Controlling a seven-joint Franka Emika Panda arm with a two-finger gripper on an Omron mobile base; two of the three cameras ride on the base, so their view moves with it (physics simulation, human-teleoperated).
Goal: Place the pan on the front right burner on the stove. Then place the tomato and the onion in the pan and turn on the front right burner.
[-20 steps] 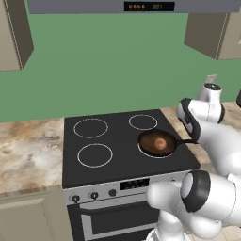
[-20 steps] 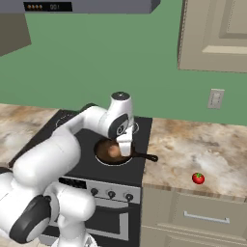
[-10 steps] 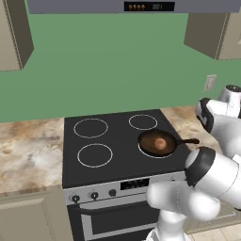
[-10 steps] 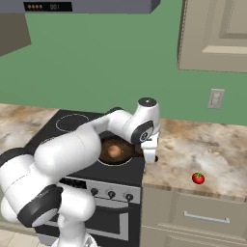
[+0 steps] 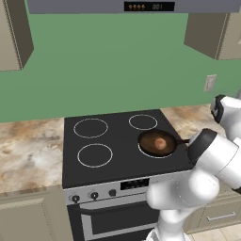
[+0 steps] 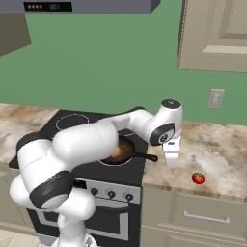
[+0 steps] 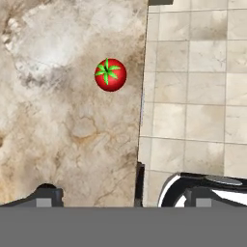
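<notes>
Now tomato (image 7: 110,74) on counter (image 7: 58,120), apart from open pincer (image 6: 171,161).

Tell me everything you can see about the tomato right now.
The tomato is a small, round, glossy red fruit with a green star-shaped leafy top facing upward. It looks whole and unmarked. It sits by itself on the marbled beige countertop to the right of the stove, close to the counter's front edge, above a drawer. Nothing touches it except the counter. The gripper hangs above the counter between the stove and the tomato, open and empty.
</notes>
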